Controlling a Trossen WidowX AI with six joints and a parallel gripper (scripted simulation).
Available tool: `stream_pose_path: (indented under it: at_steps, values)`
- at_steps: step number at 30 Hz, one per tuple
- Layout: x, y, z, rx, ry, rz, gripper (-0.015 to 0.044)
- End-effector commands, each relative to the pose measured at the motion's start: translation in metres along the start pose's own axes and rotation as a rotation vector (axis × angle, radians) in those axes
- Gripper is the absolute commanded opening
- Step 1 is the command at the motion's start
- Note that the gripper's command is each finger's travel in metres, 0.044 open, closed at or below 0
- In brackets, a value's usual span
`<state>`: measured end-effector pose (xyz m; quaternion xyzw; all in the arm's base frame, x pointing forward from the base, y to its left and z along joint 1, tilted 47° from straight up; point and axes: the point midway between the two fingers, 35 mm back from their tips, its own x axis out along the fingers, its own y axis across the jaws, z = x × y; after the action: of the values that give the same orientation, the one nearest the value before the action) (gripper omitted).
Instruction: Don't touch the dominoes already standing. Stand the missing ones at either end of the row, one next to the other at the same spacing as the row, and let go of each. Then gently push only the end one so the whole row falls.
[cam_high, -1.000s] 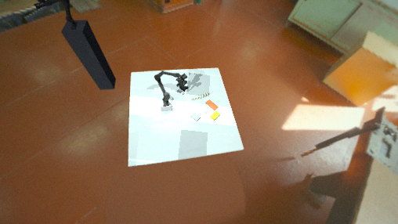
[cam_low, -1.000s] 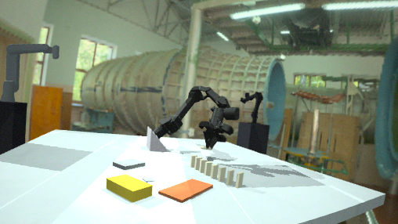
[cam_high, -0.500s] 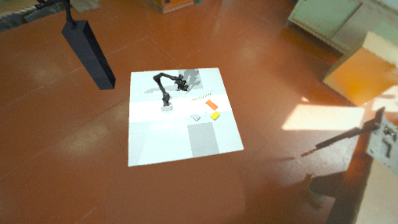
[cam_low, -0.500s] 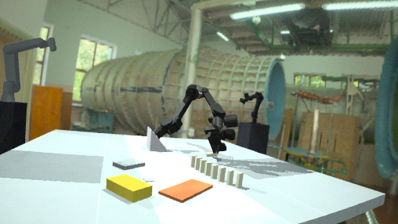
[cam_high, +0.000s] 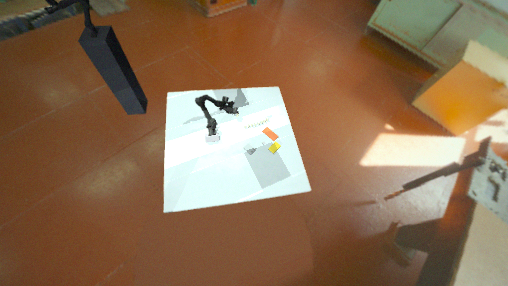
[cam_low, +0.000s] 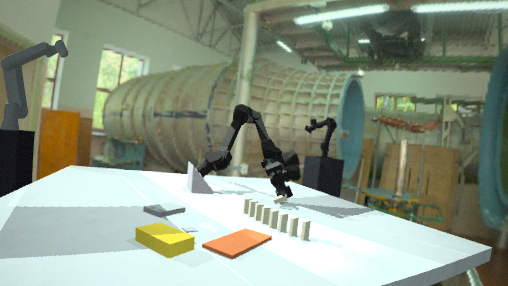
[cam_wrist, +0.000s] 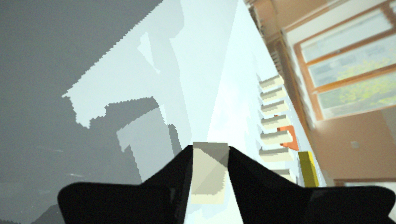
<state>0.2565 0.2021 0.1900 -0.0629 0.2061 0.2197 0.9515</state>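
Note:
My gripper is shut on a cream domino. In the exterior view the held domino looks tilted, close to lying flat, and hangs behind the row; its height above the table is hard to tell. The row of standing cream dominoes has several upright pieces at seemingly even spacing. It runs along the right side of the wrist view, apart from my fingers. The near end of the row is partly hidden by the right finger there.
On the white table, beyond the row from my gripper, lie an orange plate, a yellow block, a dark grey piece and a small grey tile. A grey wedge stands near the arm's base.

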Motion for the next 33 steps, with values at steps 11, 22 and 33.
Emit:
stream_pose_path:
  at_steps: [11,22,33]
  values:
    - [-0.028,0.015,0.013,0.155,-0.288,-0.055,0.0107]
    - [-0.06,0.016,0.01,0.344,-0.467,-0.07,0.0107]
    - [-0.092,0.004,-0.006,0.612,-0.593,-0.074,0.0107]
